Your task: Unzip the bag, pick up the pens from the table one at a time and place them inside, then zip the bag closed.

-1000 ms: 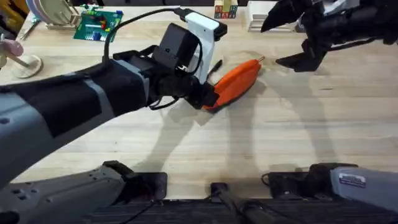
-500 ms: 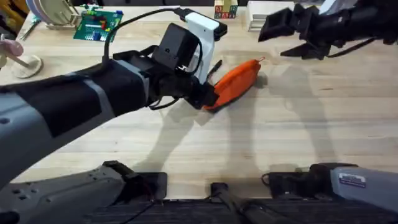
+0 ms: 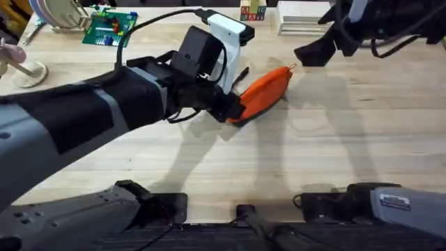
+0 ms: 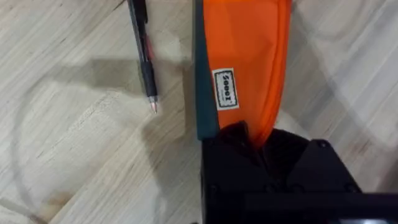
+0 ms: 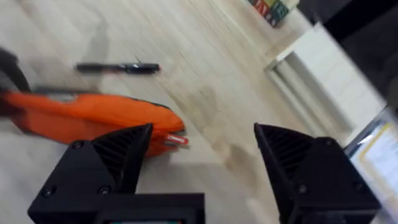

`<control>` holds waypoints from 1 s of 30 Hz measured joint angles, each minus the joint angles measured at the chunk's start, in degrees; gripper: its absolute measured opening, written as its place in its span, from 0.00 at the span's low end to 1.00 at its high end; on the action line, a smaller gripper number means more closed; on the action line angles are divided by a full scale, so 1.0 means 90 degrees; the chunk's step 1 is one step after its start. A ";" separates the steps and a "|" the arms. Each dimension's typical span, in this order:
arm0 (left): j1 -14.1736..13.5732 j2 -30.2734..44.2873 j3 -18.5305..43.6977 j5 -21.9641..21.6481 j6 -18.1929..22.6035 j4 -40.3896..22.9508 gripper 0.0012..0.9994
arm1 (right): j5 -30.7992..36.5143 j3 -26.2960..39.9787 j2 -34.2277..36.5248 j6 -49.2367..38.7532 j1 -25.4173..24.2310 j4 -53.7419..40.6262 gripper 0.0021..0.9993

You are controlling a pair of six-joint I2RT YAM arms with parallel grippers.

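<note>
- Where the left arm reaches in from the lower left of the overhead view: one left gripper (image 3: 233, 108), clamped on the near end of the one orange pencil pouch (image 3: 263, 92); black fingers (image 4: 273, 168) pinching the fabric in the left wrist view.
- One slim black pen (image 4: 142, 53) flat on the wood just beside the pouch's dark base edge, apart from it, tip towards the left gripper; seen again past the pouch in the right wrist view (image 5: 118, 68).
- One small white label (image 4: 224, 89) on the pouch's orange side, close to the dark edge.
- One red zip pull (image 5: 176, 140) at the pouch's far end, towards the right gripper.
- One right gripper (image 3: 311, 53) raised above the table beyond the pouch's far end, fingers spread wide with nothing between them, touching nothing.
- Underneath all: a light wooden plank table (image 3: 313, 153) with clear grain and soft arm shadows.
- Along the far edge: one green circuit board (image 3: 110, 28), a pale stack (image 3: 303, 19) of flat white things, coloured blocks (image 3: 252, 12), a rack (image 3: 59, 14) of plates at the far left corner.
- Against half a second ago: right gripper turned and moved back towards the far edge and away from the pouch; pouch, pen and left gripper unmoved.
</note>
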 joint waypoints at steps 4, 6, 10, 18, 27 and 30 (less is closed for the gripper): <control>0.0000 0.0000 0.0000 0.0001 0.0000 -0.0002 0.04 | 0.0015 0.0000 0.0000 -0.1151 0.0000 0.0003 1.00; 0.0000 0.0000 0.0000 0.0000 0.0001 -0.0001 0.04 | 0.0017 0.0000 0.0000 -0.1688 0.0000 0.0014 1.00; 0.0000 0.0000 0.0000 0.0001 0.0000 0.0000 0.04 | 0.0012 0.0000 0.0000 -0.2689 0.0000 0.0025 1.00; 0.0000 0.0000 0.0000 -0.0001 0.0000 -0.0002 0.04 | -0.0241 0.0000 0.0000 -0.3511 0.0000 -0.0035 1.00; 0.0000 0.0000 0.0000 0.0001 0.0000 -0.0002 0.04 | -0.0396 0.0002 0.0000 -0.4246 0.0000 0.0125 1.00; 0.0000 0.0000 0.0000 0.0001 0.0000 -0.0002 0.04 | -0.0398 0.0002 0.0000 -0.4463 0.0000 0.0103 1.00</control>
